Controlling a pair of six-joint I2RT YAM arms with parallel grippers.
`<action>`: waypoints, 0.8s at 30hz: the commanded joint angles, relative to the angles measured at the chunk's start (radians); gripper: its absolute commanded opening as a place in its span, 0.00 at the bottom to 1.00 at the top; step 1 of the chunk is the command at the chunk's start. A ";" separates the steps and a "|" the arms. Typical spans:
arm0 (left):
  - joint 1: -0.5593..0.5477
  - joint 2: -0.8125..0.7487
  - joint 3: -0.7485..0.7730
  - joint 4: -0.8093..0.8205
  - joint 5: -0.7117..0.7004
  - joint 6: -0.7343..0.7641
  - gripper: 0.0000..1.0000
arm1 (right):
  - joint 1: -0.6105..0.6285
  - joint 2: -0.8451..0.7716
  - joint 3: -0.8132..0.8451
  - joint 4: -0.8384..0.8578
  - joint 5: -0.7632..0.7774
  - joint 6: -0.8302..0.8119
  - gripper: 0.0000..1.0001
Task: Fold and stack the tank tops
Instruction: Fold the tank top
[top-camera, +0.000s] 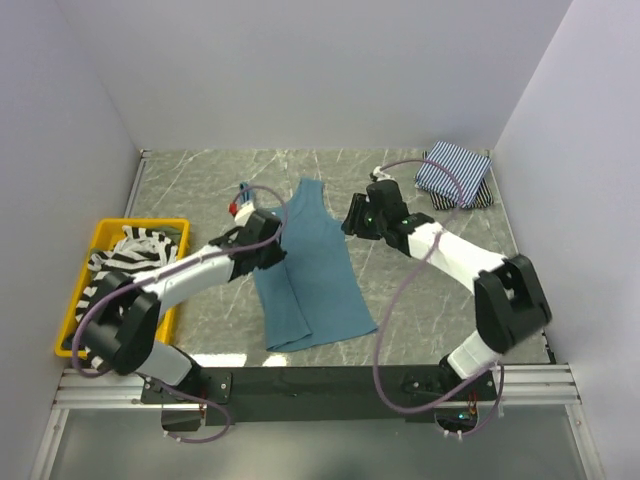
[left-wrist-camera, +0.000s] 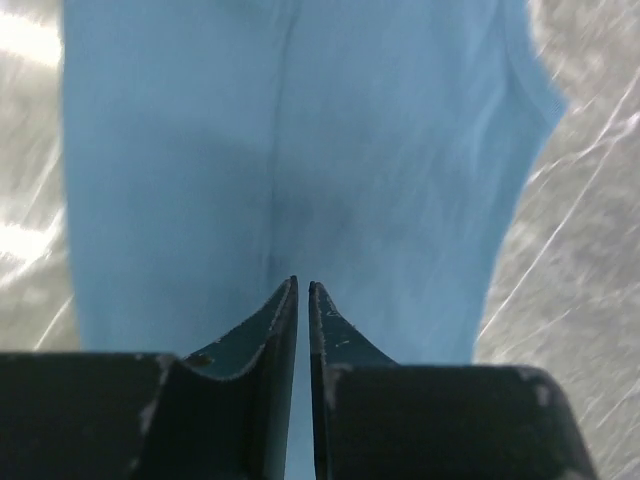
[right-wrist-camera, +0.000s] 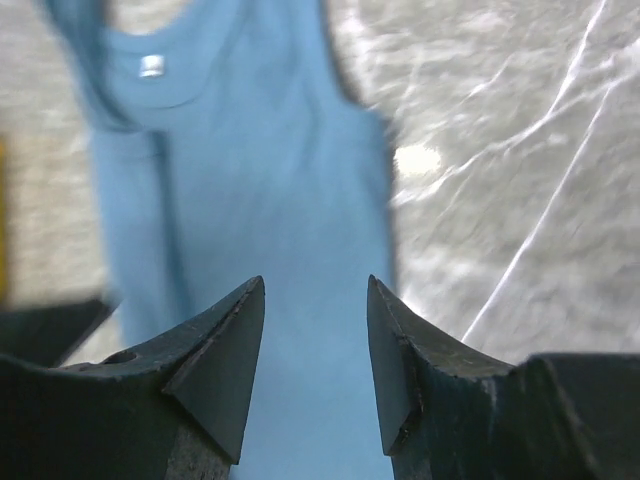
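Label (right-wrist-camera: 151, 66) at the neckline shows only from the right wrist. Only the top view takes in the whole teal tank top (top-camera: 312, 265), flat on the table (top-camera: 200, 180). The left gripper (left-wrist-camera: 303, 286) is closed to a slit above the tank top; whether it pinches cloth I cannot tell. The right gripper (right-wrist-camera: 315, 284) hangs open over the right edge, holding nothing. A black-and-white striped top (top-camera: 135, 250) lies in the yellow bin (top-camera: 68, 318), and a pinstriped top (top-camera: 452, 170) sits folded at the far right corner.

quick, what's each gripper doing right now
left gripper: all but closed above the teal tank top, no cloth seen pinched
right gripper: open, holding nothing
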 joint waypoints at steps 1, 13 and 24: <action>-0.065 -0.101 -0.056 0.049 -0.061 -0.071 0.15 | -0.022 0.125 0.088 -0.029 -0.054 -0.095 0.52; -0.338 -0.034 -0.121 -0.003 -0.078 -0.200 0.16 | -0.080 0.337 0.225 -0.003 -0.155 -0.133 0.53; -0.578 0.095 -0.006 0.058 -0.092 -0.142 0.31 | -0.107 0.458 0.311 -0.016 -0.197 -0.143 0.50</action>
